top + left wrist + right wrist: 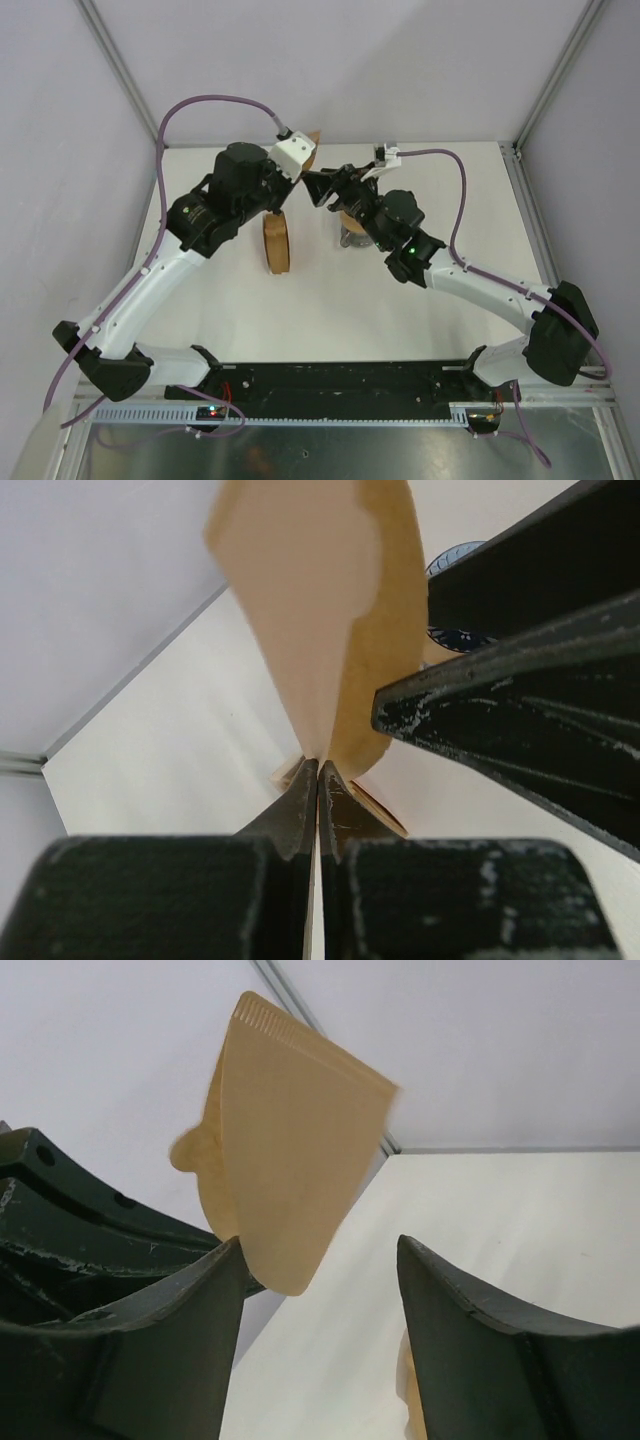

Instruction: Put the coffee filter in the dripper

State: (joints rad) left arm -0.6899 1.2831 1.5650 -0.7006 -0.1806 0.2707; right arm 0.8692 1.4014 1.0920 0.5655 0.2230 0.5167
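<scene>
The white table carries everything. On it the upright stack of brown filters stands near the middle, just in front of my left wrist. The dripper shows only as a blue ribbed edge in the left wrist view; most of it is hidden. My left gripper is pressed together on the lower corner of the coffee filter and holds it in the air above the table, wide part up. My right gripper is spread apart just beside the filter's lower edge. I cannot tell if one finger touches it.
</scene>
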